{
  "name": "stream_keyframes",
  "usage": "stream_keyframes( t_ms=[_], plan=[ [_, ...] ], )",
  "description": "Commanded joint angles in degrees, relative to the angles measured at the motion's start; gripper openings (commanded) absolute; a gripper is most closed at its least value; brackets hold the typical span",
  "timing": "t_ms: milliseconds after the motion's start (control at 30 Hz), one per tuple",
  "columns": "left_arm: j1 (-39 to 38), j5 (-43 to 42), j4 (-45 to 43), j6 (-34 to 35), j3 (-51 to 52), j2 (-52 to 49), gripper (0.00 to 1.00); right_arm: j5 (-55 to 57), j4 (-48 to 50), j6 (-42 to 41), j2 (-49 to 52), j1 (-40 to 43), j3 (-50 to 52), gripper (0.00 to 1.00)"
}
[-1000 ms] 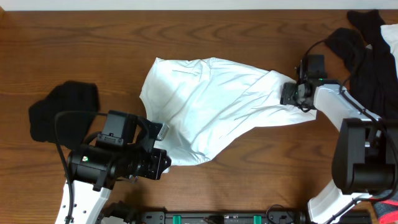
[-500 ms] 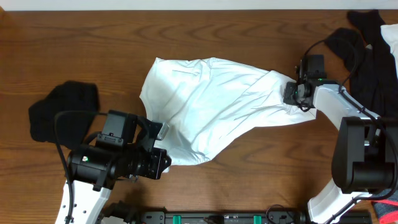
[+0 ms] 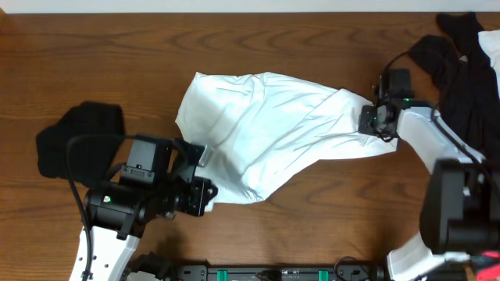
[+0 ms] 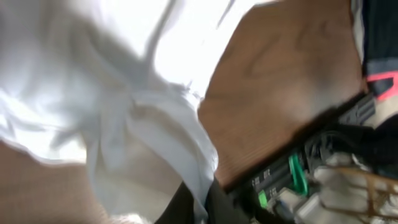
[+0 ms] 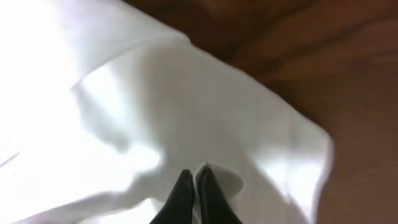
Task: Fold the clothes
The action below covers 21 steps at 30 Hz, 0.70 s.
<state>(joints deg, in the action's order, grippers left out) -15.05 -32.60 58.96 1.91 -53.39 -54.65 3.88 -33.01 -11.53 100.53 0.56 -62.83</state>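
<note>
Lying crumpled at the far left of our brown wooden table (image 3: 312, 218), a black fabric garment (image 3: 78, 140) sits apart, while our left gripper (image 3: 205, 187) clamps the lower hem of the soft white fabric T-shirt (image 3: 266, 125) spread mid-table. Our right gripper (image 3: 366, 119) pinches its right corner, near a heap of black clothes (image 3: 457, 70).

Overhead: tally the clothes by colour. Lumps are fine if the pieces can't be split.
White T-shirt, spread out at centre: 1
Black garment, bunched at left: 1
Black-and-white heap, far right edge: 1 (pieces inside cannot be told apart)
Total: 3
</note>
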Motion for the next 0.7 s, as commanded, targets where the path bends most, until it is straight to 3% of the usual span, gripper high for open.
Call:
stream_keyframes(
  t_ms=[0, 367, 467, 667],
  plan=[
    [0.3, 1.3, -3.4, 2.8, -1.4, 0.0, 0.06, 0.4, -2.3, -0.1, -8.7, 1.1, -2.7, 0.01],
    [0.3, 35.9, -4.0, 5.0, -17.9, 0.5, 0.06, 0.6, -17.6, 4.1, -33.9, 7.1, -6.9, 0.09],
    [0.3, 39.8, -4.0, 6.0, -22.8, 1.1, 0.06, 0.6, -20.9, 4.1, -38.2, 9.2, -6.9, 0.08],
    [0.3, 39.7, -3.9, 6.3, -28.0, 2.1, 0.06, 0.6, -22.7, 4.2, -45.1, 11.3, -6.9, 0.08]
  ],
)
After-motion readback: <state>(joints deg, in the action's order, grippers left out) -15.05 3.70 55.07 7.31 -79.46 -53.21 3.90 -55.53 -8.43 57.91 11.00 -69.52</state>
